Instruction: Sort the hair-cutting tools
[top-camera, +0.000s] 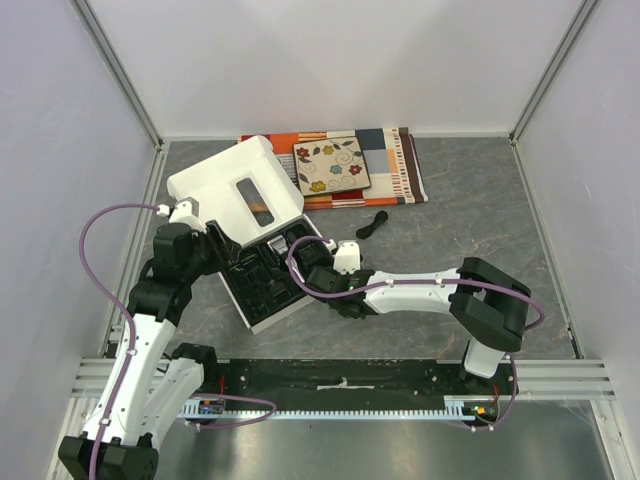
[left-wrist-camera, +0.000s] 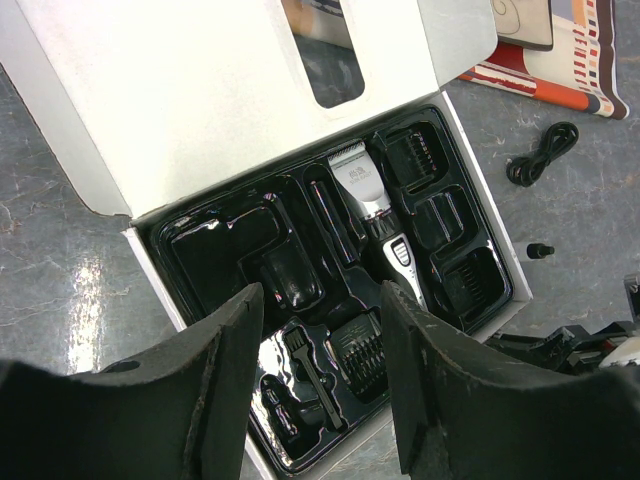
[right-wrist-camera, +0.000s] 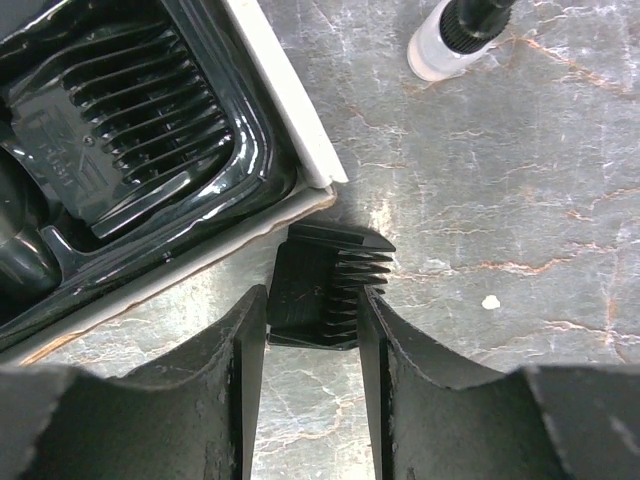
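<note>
The tray (left-wrist-camera: 200, 245) is glossy black plastic (it mirrors the light), in a matt white card box (left-wrist-camera: 200, 100). The guard (right-wrist-camera: 320, 290) is matt, ribbed black plastic; the clipper (left-wrist-camera: 365, 190) silvery metal; the tabletop (right-wrist-camera: 500, 200) smooth, grey-marbled, faintly shiny.

A white box (top-camera: 215, 185) sits left of centre on the grey marbled worktop (top-camera: 480, 230). Its lid is open and leans toward the far side, and a rectangular window is cut through it. Inside lies a glossy black moulded tray (left-wrist-camera: 215, 245) divided into several compartments. Along the far edge lies a patchwork cloth (top-camera: 400, 165) in orange, red, white and dark stripes. On it a square flowered tile (top-camera: 332, 165) lies flat, just beside the lid's far corner. Pale panels wall in the worktop.
</note>
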